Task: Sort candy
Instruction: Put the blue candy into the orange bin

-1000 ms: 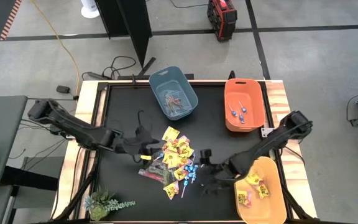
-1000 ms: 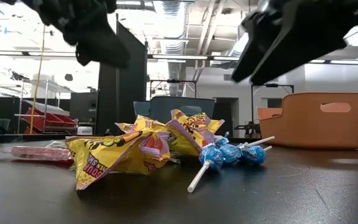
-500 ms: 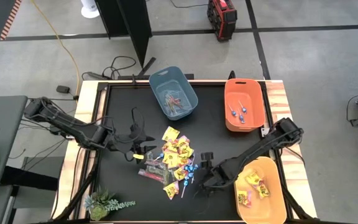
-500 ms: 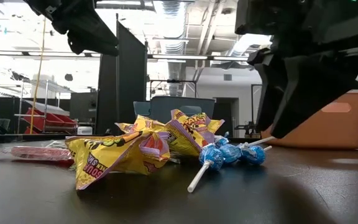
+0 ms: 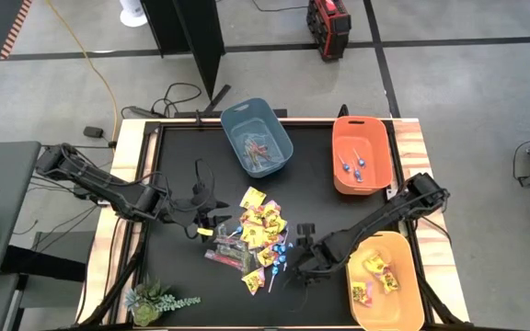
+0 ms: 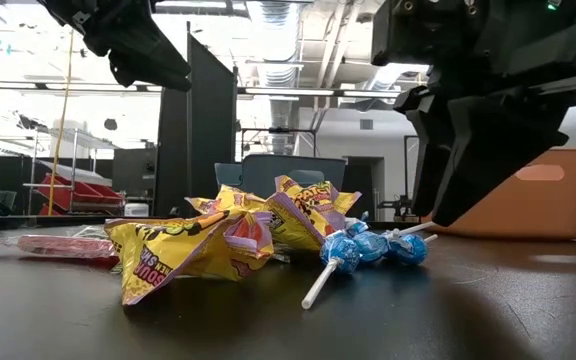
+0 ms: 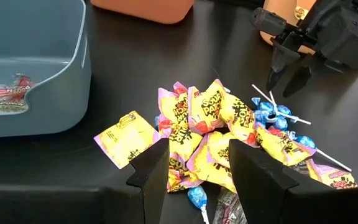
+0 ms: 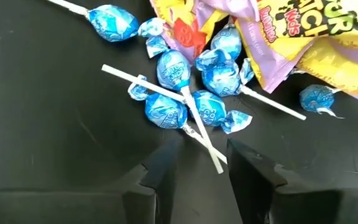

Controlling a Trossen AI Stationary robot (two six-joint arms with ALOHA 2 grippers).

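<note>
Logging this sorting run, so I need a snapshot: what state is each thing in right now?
blue-grey bin: upright, pinkish sticks inside
orange bin: upright, blue lollipops inside
peach bin: upright, yellow packets inside
candy pile: unsorted on the table
blue lollipops: lying flat, sticks crossed
left tool: open, empty, above the pile's edge
right tool: open, empty, over a lollipop stick

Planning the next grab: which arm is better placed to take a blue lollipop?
Right: the right gripper hangs open directly over the blue lollipops; the left gripper faces the yellow packets.
</note>
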